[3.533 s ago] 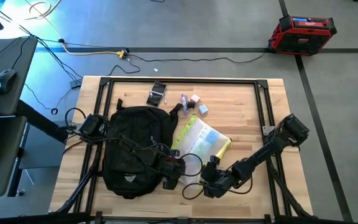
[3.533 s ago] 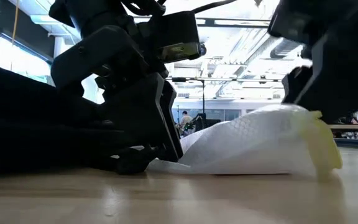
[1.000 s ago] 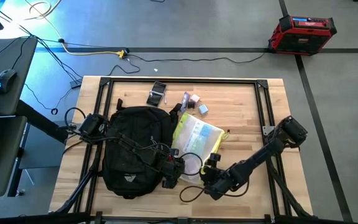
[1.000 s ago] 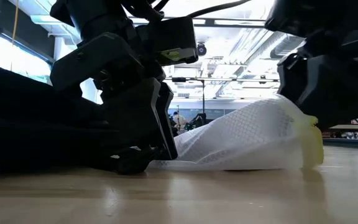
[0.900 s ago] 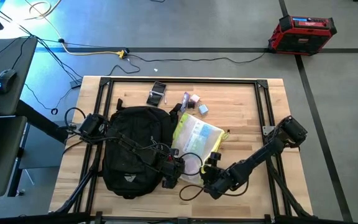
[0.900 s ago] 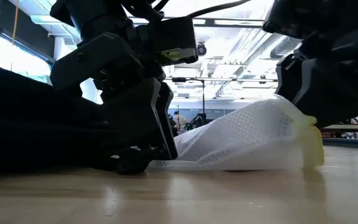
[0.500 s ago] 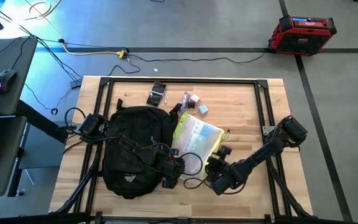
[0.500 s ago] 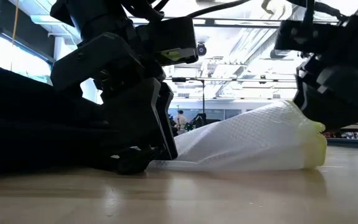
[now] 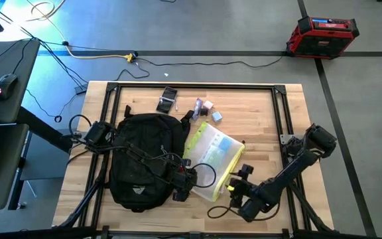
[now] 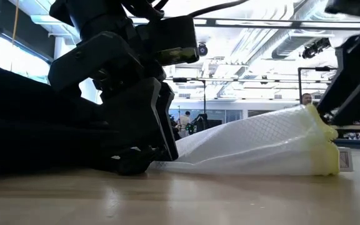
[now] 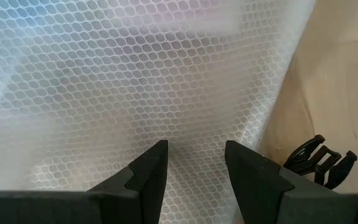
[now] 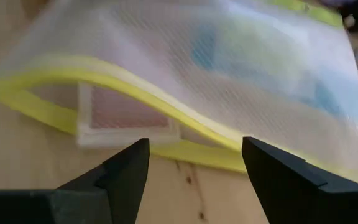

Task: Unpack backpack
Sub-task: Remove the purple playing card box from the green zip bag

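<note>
Two end effectors work near the front edge of the table (image 9: pixel 270 119). The backpack (image 9: pixel 141 156) lies flat on the table's left half, its small white logo (image 9: pixel 136 188) toward the front edge; the mark is too small to read. Just beside its right flank rests a translucent mesh pouch (image 9: pixel 211 159) with neon-yellow trim, and small loose items (image 9: pixel 204 109) sit farther back. The left end effector (image 11: pixel 194 162) is at the pouch's near corner beside the backpack, fingers parted, with mesh between them; whether they pinch it cannot be told. The right end effector (image 12: pixel 194 158) stands open and empty, just clear of the pouch's yellow edge. A pinkish label panel (image 12: pixel 126 112) shows at that edge; no writing is legible. The backpack appears soft and collapsible, likely to sag and shift when pulled, so its fabric should be pinned while contents are drawn out. The grey zipper pulls or a strap offer the most secure hold.
</note>
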Controlling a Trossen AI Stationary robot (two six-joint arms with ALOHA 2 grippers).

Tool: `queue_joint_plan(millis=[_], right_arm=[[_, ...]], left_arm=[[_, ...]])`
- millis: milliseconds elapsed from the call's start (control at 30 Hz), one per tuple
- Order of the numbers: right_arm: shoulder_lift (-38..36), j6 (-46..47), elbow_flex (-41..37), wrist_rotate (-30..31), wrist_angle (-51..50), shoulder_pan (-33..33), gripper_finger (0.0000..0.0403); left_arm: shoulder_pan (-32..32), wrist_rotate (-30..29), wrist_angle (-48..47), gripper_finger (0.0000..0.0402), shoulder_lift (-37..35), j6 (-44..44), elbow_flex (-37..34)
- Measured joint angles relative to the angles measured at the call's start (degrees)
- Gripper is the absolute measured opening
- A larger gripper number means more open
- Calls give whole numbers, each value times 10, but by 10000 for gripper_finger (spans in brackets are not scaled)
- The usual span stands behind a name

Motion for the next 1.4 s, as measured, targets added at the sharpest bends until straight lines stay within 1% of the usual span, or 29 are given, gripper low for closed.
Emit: queue_joint_plan(millis=[67,200,367,500,567,700,767,900,967,1067,1233,1333,1400], right_arm=[[0,-14,0,-3,25,2,245],[3,-93,0,-35,112,-7,253],[23,-178,0,-101,205,-34,293],[36,-183,0,-178,221,-59,326],[37,-172,1,-196,220,-69,339],[33,-167,1,-206,216,-76,354],[24,-163,1,-212,196,-71,355],[2,-102,1,-214,120,-54,353],[0,-78,0,-217,103,-41,353],[1,-77,0,-220,119,-27,353],[4,-114,0,-165,157,-20,352],[11,-132,0,-168,178,-31,352],[19,-143,0,-186,192,-39,352]], left_arm=[[0,0,0,145,0,0,0],[0,0,0,145,0,0,0],[0,0,0,145,0,0,0],[0,0,0,145,0,0,0],[0,0,0,145,0,-1,0],[0,0,0,145,0,-1,0],[0,0,0,145,0,-1,0],[0,0,0,145,0,-1,0],[0,0,0,145,0,-1,0],[0,0,0,145,0,-1,0],[0,0,0,145,0,-1,0],[0,0,0,145,0,-1,0],[0,0,0,145,0,-1,0]])
